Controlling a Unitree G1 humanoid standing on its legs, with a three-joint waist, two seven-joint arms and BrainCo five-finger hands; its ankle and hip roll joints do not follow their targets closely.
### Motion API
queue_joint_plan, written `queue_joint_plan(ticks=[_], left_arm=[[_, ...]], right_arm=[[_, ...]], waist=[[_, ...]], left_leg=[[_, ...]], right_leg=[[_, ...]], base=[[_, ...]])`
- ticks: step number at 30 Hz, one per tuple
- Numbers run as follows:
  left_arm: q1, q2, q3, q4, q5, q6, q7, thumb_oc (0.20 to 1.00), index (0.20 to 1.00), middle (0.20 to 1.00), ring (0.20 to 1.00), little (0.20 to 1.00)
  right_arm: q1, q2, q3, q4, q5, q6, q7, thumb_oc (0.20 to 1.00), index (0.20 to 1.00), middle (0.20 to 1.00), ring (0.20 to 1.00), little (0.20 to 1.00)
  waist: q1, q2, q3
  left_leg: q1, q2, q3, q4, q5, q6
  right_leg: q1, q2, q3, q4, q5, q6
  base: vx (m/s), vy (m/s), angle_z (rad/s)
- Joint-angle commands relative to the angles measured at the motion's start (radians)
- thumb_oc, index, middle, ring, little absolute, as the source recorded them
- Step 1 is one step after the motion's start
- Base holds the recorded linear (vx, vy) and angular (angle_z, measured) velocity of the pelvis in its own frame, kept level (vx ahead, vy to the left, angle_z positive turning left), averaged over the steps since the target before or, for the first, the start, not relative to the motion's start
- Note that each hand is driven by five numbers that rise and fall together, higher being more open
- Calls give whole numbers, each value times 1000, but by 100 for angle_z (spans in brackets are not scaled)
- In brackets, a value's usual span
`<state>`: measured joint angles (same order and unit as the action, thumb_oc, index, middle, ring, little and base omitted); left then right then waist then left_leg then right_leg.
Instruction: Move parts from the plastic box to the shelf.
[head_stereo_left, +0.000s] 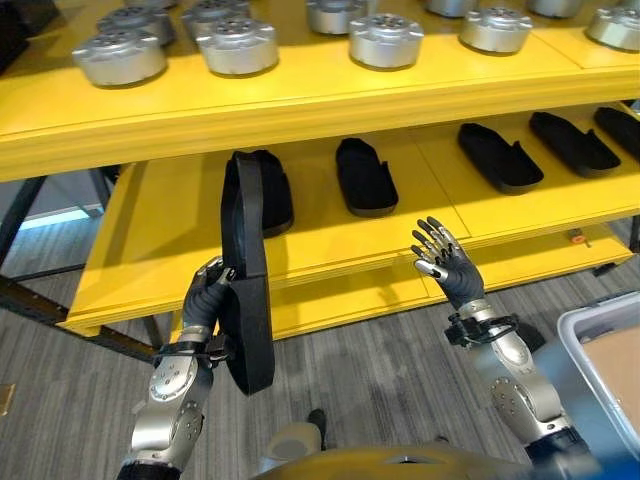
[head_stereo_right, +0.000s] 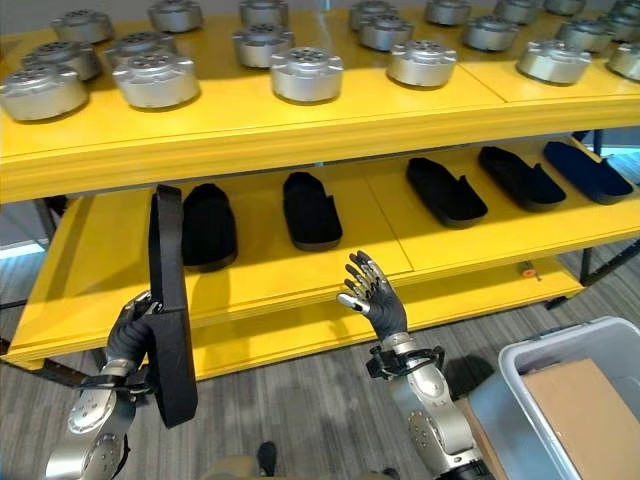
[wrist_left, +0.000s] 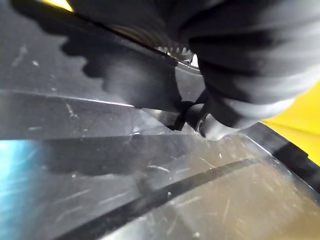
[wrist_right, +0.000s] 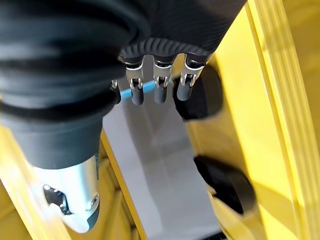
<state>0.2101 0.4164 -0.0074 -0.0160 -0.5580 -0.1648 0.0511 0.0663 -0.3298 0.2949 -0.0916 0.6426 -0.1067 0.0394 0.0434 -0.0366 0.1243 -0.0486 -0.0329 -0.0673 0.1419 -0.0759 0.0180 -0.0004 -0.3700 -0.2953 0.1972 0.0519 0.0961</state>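
The left hand (head_stereo_left: 207, 296) is clenched around the lower half of a long black part (head_stereo_left: 247, 270), holding it upright on edge in front of the lower shelf (head_stereo_left: 130, 260), near that shelf's left front edge. The right hand (head_stereo_left: 445, 262) is released, fingers spread, in front of the shelf's front edge at mid-length. The plastic box (head_stereo_right: 520, 365) stands at the robot's right.

Handling: the part appears rigid and flat, probably moderately light, with a smooth surface that may slip. Grip across the narrow edges near mid-length for balance. Five similar black parts (head_stereo_left: 365, 177) already lie on the lower shelf.
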Motion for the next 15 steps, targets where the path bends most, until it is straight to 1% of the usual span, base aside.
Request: queue_joint_plan(ticks=[1,2,3,4,6,7,8,9,10,11,12,15], left_arm=[[-65,37,3,-61,19,-57,-5,200,200,200,200,200],[-65,37,3,-61,19,-57,-5,200,200,200,200,200],[-61,31,0,-68,22,-52,-12,200,200,200,200,200],[-60,30,-1,-68,22,-52,-12,200,200,200,200,200],[-53,21,-2,-76,17,-50,-15,200,200,200,200,200],[-52,16,-2,-75,17,-49,-16,200,200,200,200,200],[-52,11,-4,-72,18,-50,-16,200,200,200,200,200],[-52,4,-6,-66,19,-57,-14,200,200,200,200,200],[-53,4,-6,-66,19,-58,-14,200,200,200,200,200],[-44,-8,-7,-72,15,-60,-17,200,200,200,200,200],[-41,-17,-12,-72,12,-60,-17,200,200,200,200,200],[-35,-24,-9,-74,4,-63,-21,200,200,200,200,200]], right_arm=[[-41,-30,13,-54,6,-31,36,1000,1000,1000,1000,1000],[-41,-30,13,-54,6,-31,36,1000,1000,1000,1000,1000],[-30,-45,14,-54,16,-29,53,1000,1000,1000,1000,1000],[-30,-45,14,-55,16,-29,53,1000,1000,1000,1000,1000],[-27,-46,13,-45,32,-33,59,1000,1000,1000,1000,1000],[-24,-44,13,-39,34,-33,60,1000,1000,1000,1000,1000],[-23,-44,17,-37,35,-33,60,1000,1000,1000,1000,1000],[-20,-46,26,-39,40,-35,65,1000,1000,1000,1000,1000],[-20,-46,26,-39,40,-35,65,1000,1000,1000,1000,1000],[-10,-52,26,-53,38,-34,63,1000,1000,1000,1000,1000],[-12,-54,28,-52,34,-34,63,1000,1000,1000,1000,1000],[-11,-58,22,-53,37,-34,63,1000,1000,1000,1000,1000]], waist=[[-62,18,2],[-62,18,2],[-74,7,1],[-74,7,1],[-74,-4,-4],[-78,-7,-9],[-85,-12,-14],[-90,-21,-17],[-88,-21,-17],[-78,-24,-27],[-76,-22,-33],[-74,-17,-40]], left_leg=[[71,-36,-14,-103,2,58],[71,-36,-13,-103,2,58],[75,-50,-12,-110,7,71],[78,-50,-12,-110,6,71],[81,-62,-9,-122,15,73],[81,-67,-13,-129,22,70],[80,-73,-17,-134,28,67],[72,-85,-26,-137,38,63],[72,-85,-25,-137,37,63],[75,-89,-16,-142,40,59],[80,-89,-12,-148,36,60],[84,-86,-4,-145,29,58]], right_leg=[[-115,224,218,31,-62,-3],[-116,224,219,32,-62,-3],[-133,307,194,42,-97,-28],[-132,307,193,44,-100,-28],[-138,363,155,39,-118,-36],[-141,389,170,29,-126,-35],[-140,412,200,5,-127,-37],[-125,441,272,-79,-104,-47],[-123,442,273,-82,-103,-48],[-88,422,264,-104,-93,-48],[-74,426,274,-122,-89,-49],[-57,425,269,-146,-83,-49]], base=[[21,196,16],[29,176,29],[17,59,23],[20,68,6],[14,33,-11],[24,33,-13],[37,-6,-7],[32,-17,-2],[72,-31,5],[90,-26,6],[89,-26,2],[72,-35,-4]])
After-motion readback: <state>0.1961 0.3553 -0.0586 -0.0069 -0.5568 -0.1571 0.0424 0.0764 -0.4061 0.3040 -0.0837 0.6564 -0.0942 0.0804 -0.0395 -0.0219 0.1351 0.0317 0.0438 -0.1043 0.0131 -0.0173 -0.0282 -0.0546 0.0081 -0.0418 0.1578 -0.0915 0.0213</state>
